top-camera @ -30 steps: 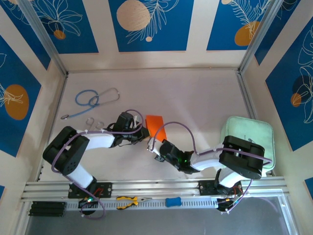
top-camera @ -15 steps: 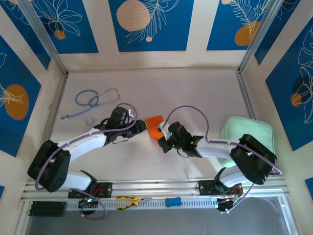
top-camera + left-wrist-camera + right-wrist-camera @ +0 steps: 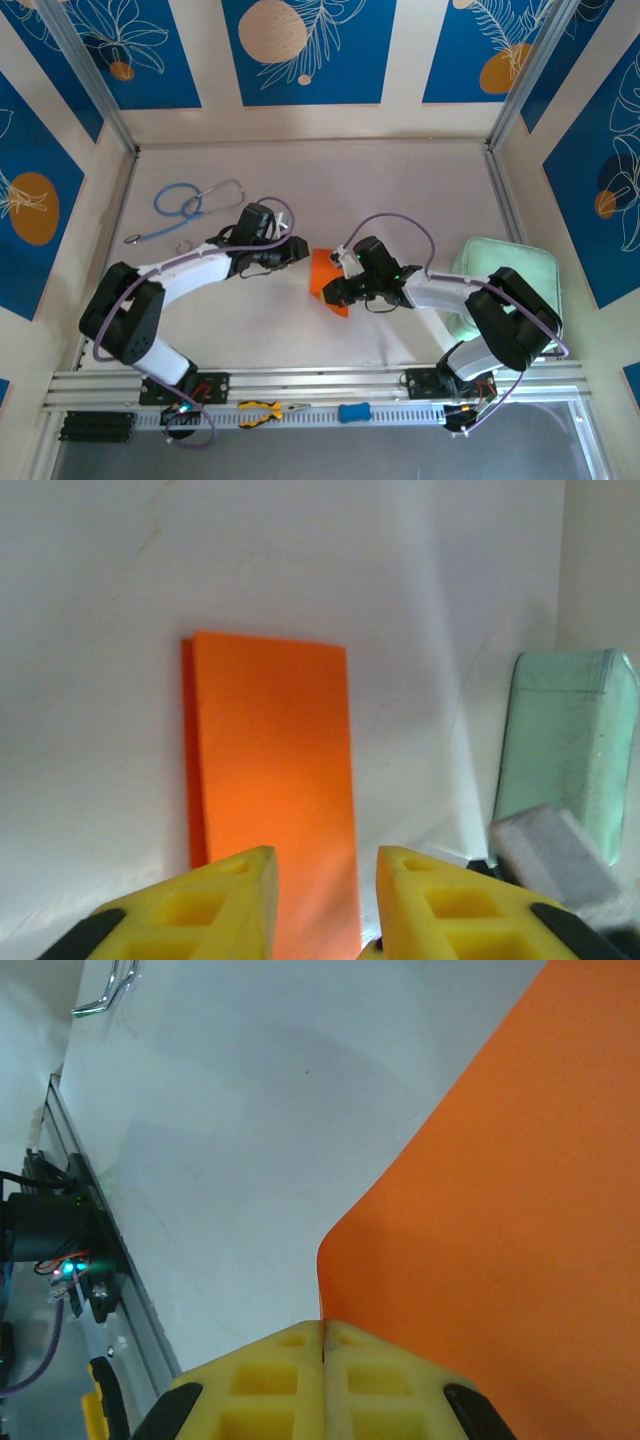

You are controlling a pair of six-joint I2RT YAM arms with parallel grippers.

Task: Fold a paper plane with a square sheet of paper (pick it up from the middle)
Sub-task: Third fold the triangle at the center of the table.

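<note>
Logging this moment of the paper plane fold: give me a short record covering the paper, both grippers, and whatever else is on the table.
paper: orange sheet, folded into a rectangle, two layers showing along one edge; no plane shape yet
location: mid-table, between the two grippers
left gripper: open, poised at one end of the sheet
right gripper: shut on an edge of the sheet, which curves up from the pinch
other items: green pad at the right; stethoscope at the far left; pliers at the near edge
</note>
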